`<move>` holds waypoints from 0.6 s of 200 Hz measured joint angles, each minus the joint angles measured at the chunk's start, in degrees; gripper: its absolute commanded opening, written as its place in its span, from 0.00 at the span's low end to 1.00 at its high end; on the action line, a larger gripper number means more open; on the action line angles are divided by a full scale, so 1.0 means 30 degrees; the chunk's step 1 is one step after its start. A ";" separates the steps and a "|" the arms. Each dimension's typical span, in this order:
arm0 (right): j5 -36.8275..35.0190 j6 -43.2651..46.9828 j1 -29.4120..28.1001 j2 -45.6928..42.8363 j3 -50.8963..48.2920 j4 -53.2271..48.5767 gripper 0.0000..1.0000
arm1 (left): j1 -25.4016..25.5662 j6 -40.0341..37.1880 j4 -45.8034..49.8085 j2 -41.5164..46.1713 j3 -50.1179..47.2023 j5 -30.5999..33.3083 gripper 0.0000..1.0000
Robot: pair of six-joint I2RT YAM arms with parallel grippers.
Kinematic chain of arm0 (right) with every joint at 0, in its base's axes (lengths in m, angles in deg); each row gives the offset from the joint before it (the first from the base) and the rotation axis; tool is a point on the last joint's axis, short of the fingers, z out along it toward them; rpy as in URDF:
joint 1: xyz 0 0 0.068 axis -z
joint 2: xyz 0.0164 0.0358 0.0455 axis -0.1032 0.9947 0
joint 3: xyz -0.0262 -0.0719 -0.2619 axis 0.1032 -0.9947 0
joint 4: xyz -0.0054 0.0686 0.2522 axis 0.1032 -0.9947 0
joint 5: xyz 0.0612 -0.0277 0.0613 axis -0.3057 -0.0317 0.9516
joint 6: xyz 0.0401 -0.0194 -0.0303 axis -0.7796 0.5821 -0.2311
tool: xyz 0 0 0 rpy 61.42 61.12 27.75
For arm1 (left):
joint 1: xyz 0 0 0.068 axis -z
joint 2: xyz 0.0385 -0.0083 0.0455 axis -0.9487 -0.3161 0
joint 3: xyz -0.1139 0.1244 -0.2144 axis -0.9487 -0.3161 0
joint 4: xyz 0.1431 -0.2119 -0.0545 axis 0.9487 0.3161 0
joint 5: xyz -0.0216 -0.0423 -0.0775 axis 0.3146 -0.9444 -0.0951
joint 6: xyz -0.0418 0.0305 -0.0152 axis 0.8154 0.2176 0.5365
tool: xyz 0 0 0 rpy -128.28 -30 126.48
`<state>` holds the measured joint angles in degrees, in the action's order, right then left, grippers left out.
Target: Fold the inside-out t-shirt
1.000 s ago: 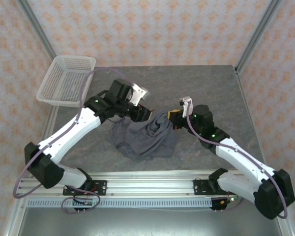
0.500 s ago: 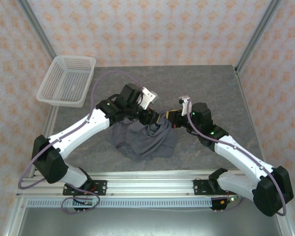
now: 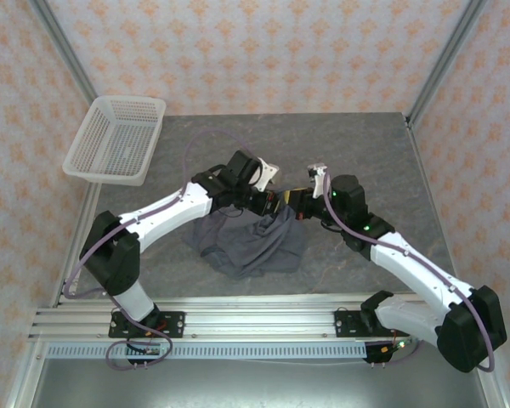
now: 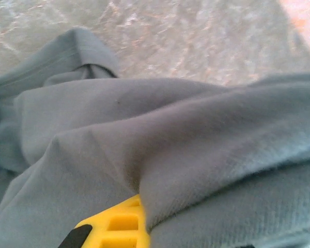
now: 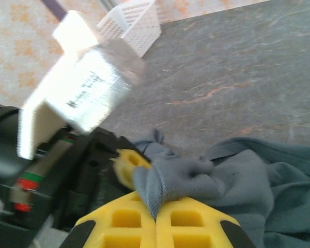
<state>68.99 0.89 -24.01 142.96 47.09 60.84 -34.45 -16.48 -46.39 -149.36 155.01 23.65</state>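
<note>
1. Shirt (image 3: 251, 242) is lying crumpled on the table (image 3: 365, 153), near-centre betw. the arms. One bunch of cloth is being held up at its far edge. Nothing is flat or folded yet.
2. R gripper (image 5: 155, 206) is pinching that bunch: fingers closed, grey cloth squeezed betw. the yellow pads.
3. L gripper (image 3: 274, 202) is sitting right beside it, nearly touching, fingers closed too. Its wrist view is showing cloth draping over its yellow finger (image 4: 116, 227), so it's prob. gripping the same fold.
4. Step, as I'm reading it: both arms are taking a two-point hold to spread the shirt out, pre-fold. Task is looking early.
5. Next move is calling for: pulling apart sideways w/o slipping, lifting so the cloth is hanging free, then laying it flat. Grips are v. close together, so one may need sliding along the edge.
6. Basket (image 3: 115, 140) is sitting at the far-left corner, well apart, not involved.
</note>
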 measured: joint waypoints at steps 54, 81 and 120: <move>-0.2171 0.1122 0.0525 0.4153 -0.0270 0.0539 0.21 | -0.0845 0.6076 -0.4685 0.1239 -0.0838 -0.5778 0.00; -0.2382 0.1253 0.0488 0.3410 -0.0270 0.0270 0.35 | -0.0765 0.5741 -0.2506 0.1246 0.0058 -0.6178 0.00; -0.3468 0.1596 0.0641 -0.2987 -0.0991 -0.2040 0.47 | -0.0801 0.4881 -0.1078 0.1647 0.1676 -0.6666 0.00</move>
<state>58.58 5.68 -22.08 134.00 44.12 54.72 -36.86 -1.83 -49.63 -144.42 160.04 3.65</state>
